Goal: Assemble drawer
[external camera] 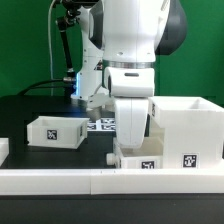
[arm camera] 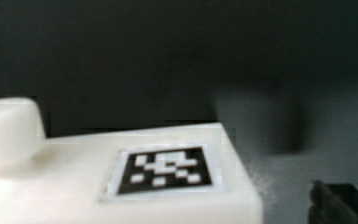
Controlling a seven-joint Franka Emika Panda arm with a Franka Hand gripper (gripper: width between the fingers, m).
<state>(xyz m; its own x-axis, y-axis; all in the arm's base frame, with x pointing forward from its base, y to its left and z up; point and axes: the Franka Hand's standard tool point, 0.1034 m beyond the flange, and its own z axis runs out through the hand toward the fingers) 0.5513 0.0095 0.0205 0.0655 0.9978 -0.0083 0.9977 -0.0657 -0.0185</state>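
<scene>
The tall white housing (external camera: 186,122) stands at the exterior view's right, with a tag on its front. One shallow white tray (external camera: 55,130) lies at the left. A second tray (external camera: 143,160) lies in front of the arm, against the housing. My gripper (external camera: 130,147) hangs low over this second tray, and its fingers are mostly hidden by the white hand. In the wrist view a white tagged surface (arm camera: 167,168) fills the lower left, very close. One dark fingertip (arm camera: 346,202) shows at the edge, apart from that surface. Nothing is held between the jaws.
A long low white rail (external camera: 70,181) runs along the front edge. The marker board (external camera: 100,125) lies on the black table behind the arm. A black stand with cables (external camera: 65,50) rises at the back left. A white rounded lump (arm camera: 7,130) shows beside the tagged surface.
</scene>
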